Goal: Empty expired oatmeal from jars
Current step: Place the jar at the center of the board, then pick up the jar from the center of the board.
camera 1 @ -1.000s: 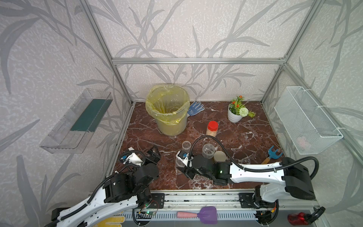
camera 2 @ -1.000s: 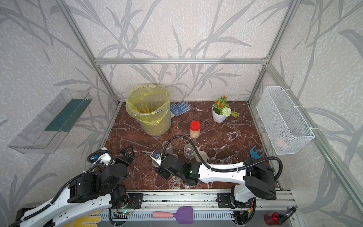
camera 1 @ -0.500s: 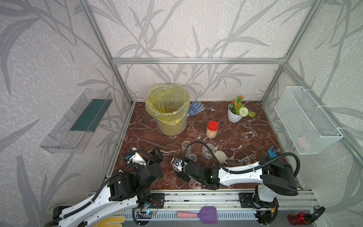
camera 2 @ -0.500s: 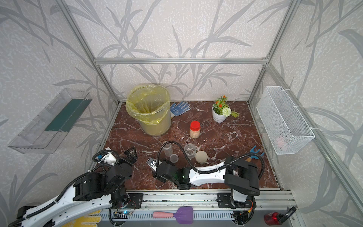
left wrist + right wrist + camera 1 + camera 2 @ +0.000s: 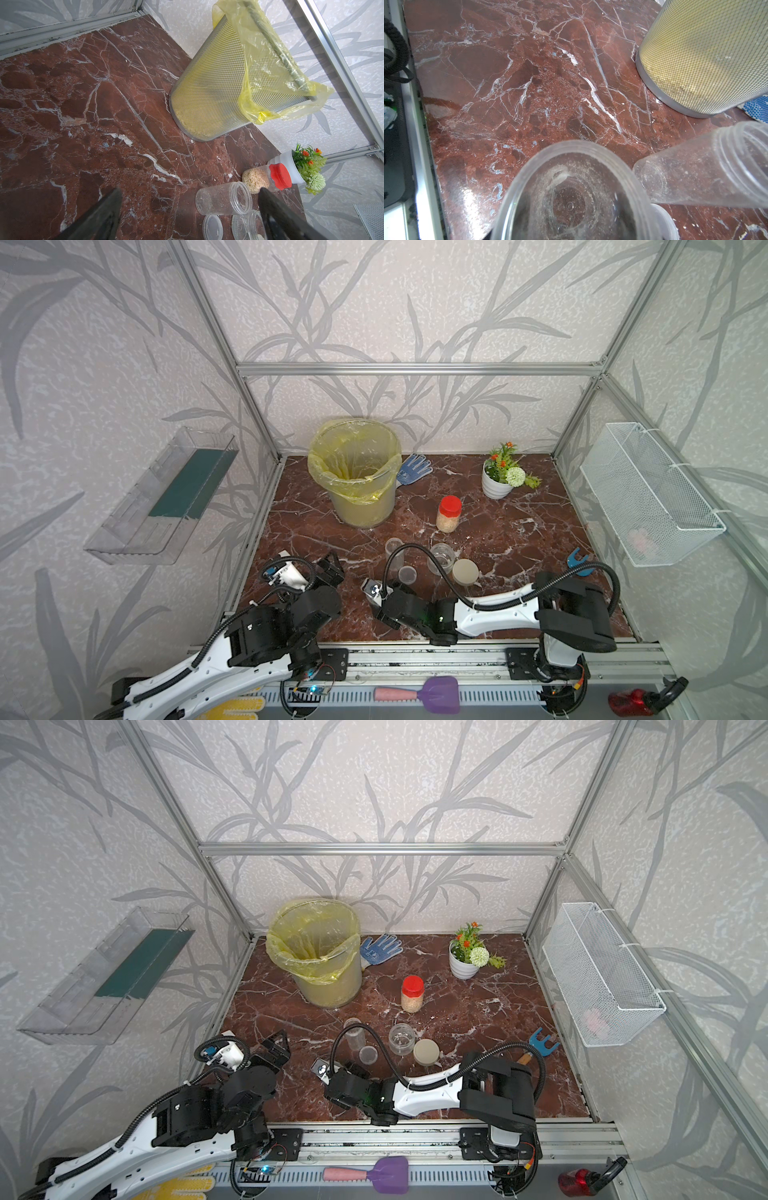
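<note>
Both top views high, facing down-forward, wrist views low, close, both showing bin [image 5: 207, 93].

From above, my right claw [image 5: 381, 610] is buried under its own wrist, so I cannot tell how its jaws stand. Its wrist camera gives only a clear jar [image 5: 571, 195], blurred and cropped at the frame edge; the slim jar [image 5: 708, 172] beside it and the bin [image 5: 706, 54] run out of frame too. My left claw [image 5: 189, 190] shows only cropped fingers [image 5: 99, 214]. A pink thing [image 5: 642, 540] in the wire basket [image 5: 665, 489] is too small to name.
</note>
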Controlling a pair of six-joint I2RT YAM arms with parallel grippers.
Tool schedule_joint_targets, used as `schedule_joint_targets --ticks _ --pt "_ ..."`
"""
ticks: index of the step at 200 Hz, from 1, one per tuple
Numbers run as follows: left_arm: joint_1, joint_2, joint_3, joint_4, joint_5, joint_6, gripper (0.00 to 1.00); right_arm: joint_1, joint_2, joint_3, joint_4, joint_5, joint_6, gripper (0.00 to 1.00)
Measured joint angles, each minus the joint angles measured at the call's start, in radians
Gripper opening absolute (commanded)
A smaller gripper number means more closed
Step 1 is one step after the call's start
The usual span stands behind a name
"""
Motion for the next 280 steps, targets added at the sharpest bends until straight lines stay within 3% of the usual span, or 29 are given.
schedule_joint_targets --ticks 54,111,169,249,280 --pt "0.0 -0.003 0.0 0.015 -0.001 0.026 0.99 0.005 0.0 0.002 -0.033 0.0 0.011 1.0" --pt "0.0 -0.003 -0.002 0.018 0.0 0.04 0.99 0.014 -0.01 0.002 -0.077 0.018 0.016 0.99" --pt "0.0 0.006 -0.008 0.039 -0.002 0.059 0.99 0.021 -0.152 -0.019 -0.119 0.053 0.016 0.99" --pt "0.0 0.154 0.031 0.161 0.014 0.212 0.99 0.05 -0.562 -0.141 -0.304 0.207 0.066 0.99" --pt "0.0 0.241 0.08 0.234 0.031 0.309 0.99 0.011 -0.745 -0.151 -0.415 0.251 0.099 0.99"
